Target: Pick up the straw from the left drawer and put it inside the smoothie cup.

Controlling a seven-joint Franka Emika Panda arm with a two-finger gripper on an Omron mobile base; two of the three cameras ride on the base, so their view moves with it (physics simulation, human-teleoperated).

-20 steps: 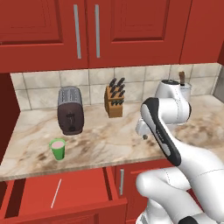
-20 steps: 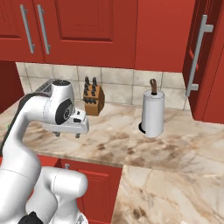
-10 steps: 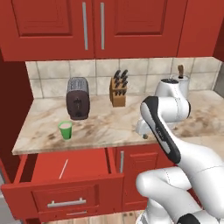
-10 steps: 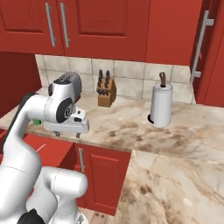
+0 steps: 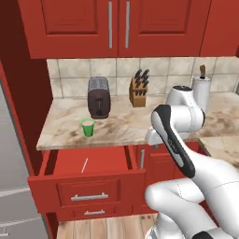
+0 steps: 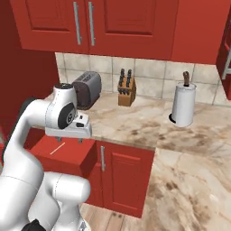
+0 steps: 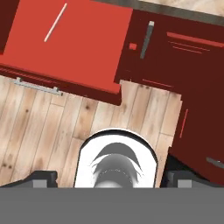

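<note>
The left drawer (image 5: 105, 161) stands pulled out under the counter, its flat red bottom bare except for the straw (image 5: 84, 165), a thin white stick lying towards the left. On the counter above it, in front of the toaster, is the green smoothie cup (image 5: 87, 127). My gripper (image 5: 153, 144) hangs open and empty over the floor, off the drawer's right front corner, pointing down. The hand view looks down on the drawer (image 7: 87, 48) with the straw (image 7: 55, 22) at its upper left. From the right base, my gripper (image 6: 70, 140) hovers just right of the straw (image 6: 57, 148).
A dark toaster (image 5: 98, 97), a knife block (image 5: 138, 87) and a paper towel roll (image 5: 201, 91) stand at the back of the marble counter (image 5: 126, 126). Lower drawer fronts with silver handles (image 5: 88, 197) sit beneath. A dark red wall panel (image 5: 23, 93) bounds the left.
The base has driven back and to the left, so both base views have shifted. The open drawer and floor now show more fully. The arm keeps its pose.
</note>
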